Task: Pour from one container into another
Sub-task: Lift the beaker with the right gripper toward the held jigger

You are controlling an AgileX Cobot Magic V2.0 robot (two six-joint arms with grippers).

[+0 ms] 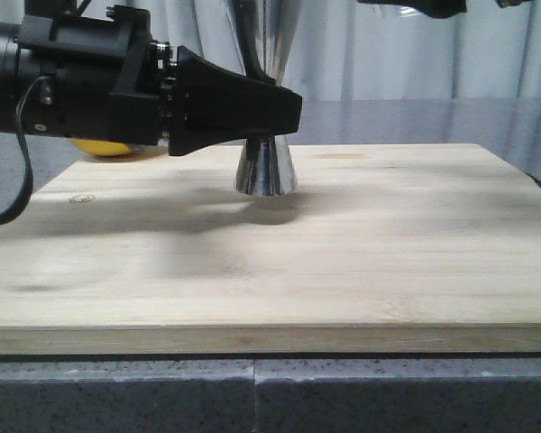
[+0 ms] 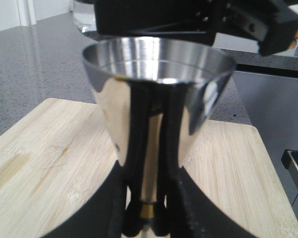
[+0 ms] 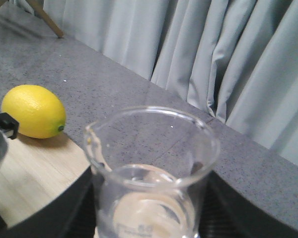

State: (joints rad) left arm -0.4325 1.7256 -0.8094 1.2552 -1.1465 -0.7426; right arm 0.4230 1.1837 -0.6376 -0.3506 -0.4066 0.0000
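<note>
The steel jigger (image 1: 267, 170) is held upright a little above the wooden board (image 1: 361, 262). My left gripper (image 1: 287, 113) reaches in from the left and is shut on its narrow waist. In the left wrist view the black fingers (image 2: 134, 198) clamp the gold band, and the open upper cup (image 2: 156, 62) faces up. The clear glass beaker (image 3: 151, 163) is held upright in my right gripper (image 3: 151, 218), with clear liquid low inside and its spout toward the lemon. In the front view only the right gripper's underside (image 1: 415, 7) shows, high up and right of the jigger.
A yellow lemon (image 3: 34, 111) lies at the board's far left corner, behind my left arm (image 1: 63, 72). Grey countertop surrounds the board and curtains hang behind. The board's front edge (image 1: 270, 338) runs close to the counter's edge.
</note>
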